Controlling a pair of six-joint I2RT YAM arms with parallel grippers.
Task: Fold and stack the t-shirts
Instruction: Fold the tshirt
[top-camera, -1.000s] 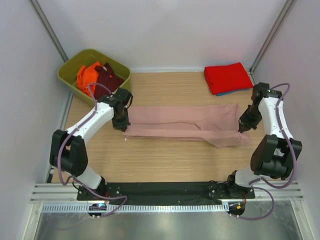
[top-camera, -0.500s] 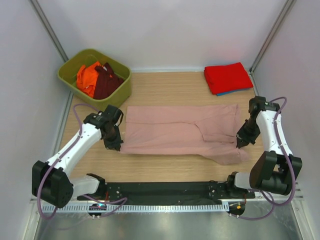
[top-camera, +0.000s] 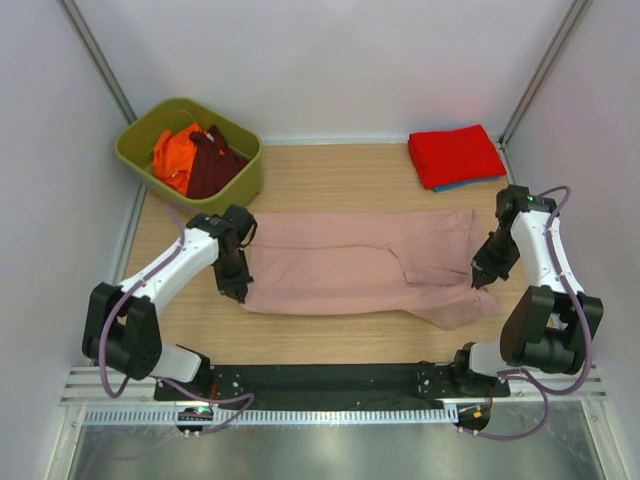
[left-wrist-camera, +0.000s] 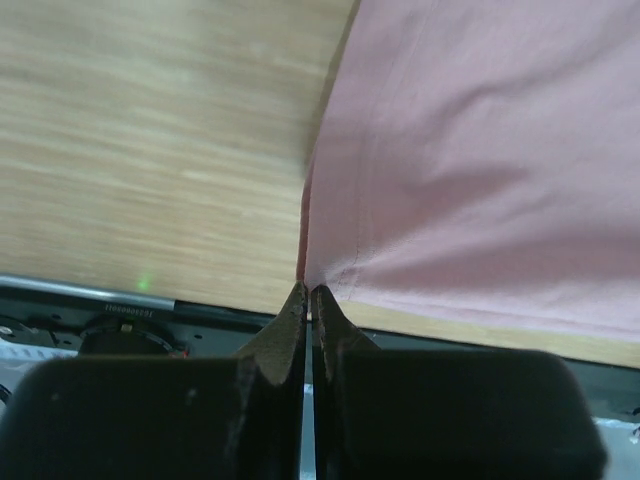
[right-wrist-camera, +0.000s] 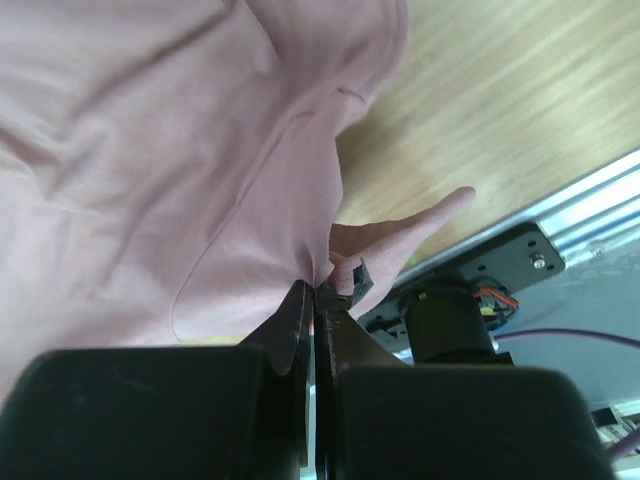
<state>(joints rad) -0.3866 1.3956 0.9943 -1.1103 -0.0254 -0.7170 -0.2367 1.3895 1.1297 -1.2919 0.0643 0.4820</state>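
Two end effectors of mine pinched the dusty-pink t-shirt (top-camera: 350, 265), which lay spread across the middle of the counter (top-camera: 330, 180). My left end effector (top-camera: 239, 294) was pressed together on the shirt's near-left corner. My right end effector (top-camera: 478, 282) was clamped on a fold of cloth at its right edge. At the far right a folded red t-shirt (top-camera: 455, 155) sat on a blue t-shirt (top-camera: 452, 186). An orange t-shirt (top-camera: 172, 150) and a maroon t-shirt (top-camera: 212, 162) lay in the green bin (top-camera: 135, 150) at the far left.

Bare tabletop (top-camera: 335, 175) open between bin (top-camera: 138, 128) far left and red stack (top-camera: 455, 152) far right; pink tee (top-camera: 340, 265) blankets middle; nearside strip free.
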